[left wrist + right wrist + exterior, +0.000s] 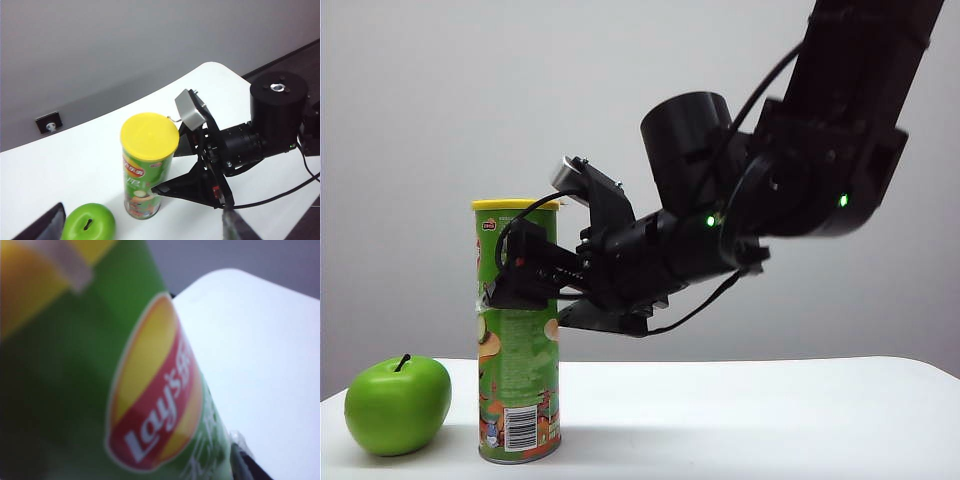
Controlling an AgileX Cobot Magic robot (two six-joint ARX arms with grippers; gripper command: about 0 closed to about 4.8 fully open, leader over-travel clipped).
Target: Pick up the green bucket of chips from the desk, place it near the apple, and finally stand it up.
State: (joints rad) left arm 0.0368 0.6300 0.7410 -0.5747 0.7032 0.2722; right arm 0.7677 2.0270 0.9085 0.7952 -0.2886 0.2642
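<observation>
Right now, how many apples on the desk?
1. The apple sits on the desk at the exterior view's left edge, beside the upright green bucket of chips, apart from it. None seen elsewhere.

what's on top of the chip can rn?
A yellow lid caps the green bucket of chips, standing upright on the desk. Nothing sits on the lid. Contents are hidden. The right gripper is open around its upper body.

Exterior view: low and level with the bench (740, 415), side-on to the chip can (518, 340) and apple (398, 405). Left wrist view: high, looking down on both. Right wrist view: pressed close to the can's blurred label.
</observation>
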